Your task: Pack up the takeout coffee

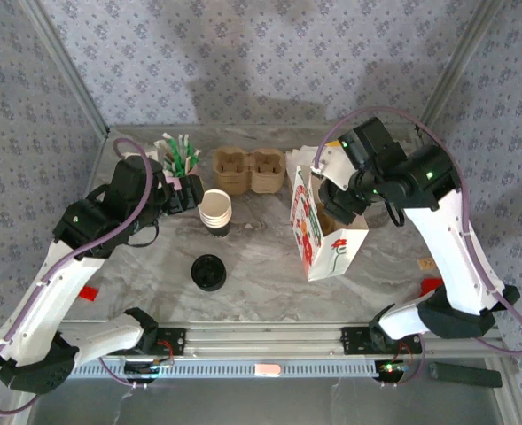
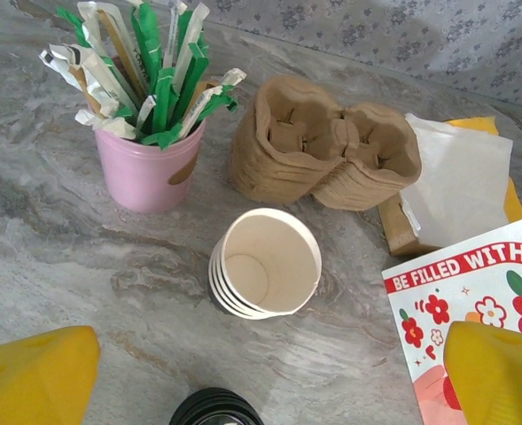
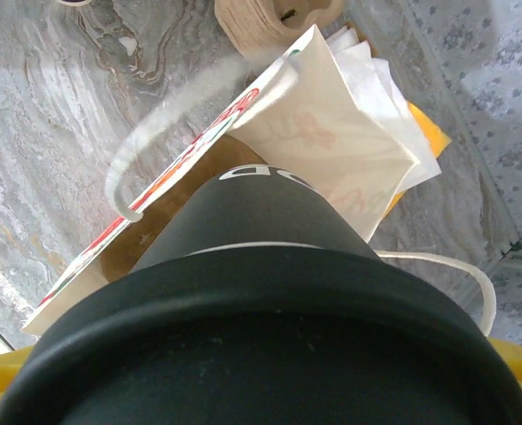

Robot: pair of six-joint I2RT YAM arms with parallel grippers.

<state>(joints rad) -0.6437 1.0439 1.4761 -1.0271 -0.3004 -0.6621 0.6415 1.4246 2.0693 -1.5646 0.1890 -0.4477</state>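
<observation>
Looking across the table (image 1: pixel 261 252), you have the printed paper bag (image 1: pixel 318 235) standing open right of centre. Your right claw (image 1: pixel 338 206) is clamped on the takeout coffee (image 3: pixel 261 266), holding it at the bag's mouth. Your left claw (image 2: pixel 269 372) hangs spread wide and empty at the far left, beside the stack of paper cups (image 2: pixel 265 263), with the loose black lid (image 1: pixel 208 272) lying nearer.
</observation>
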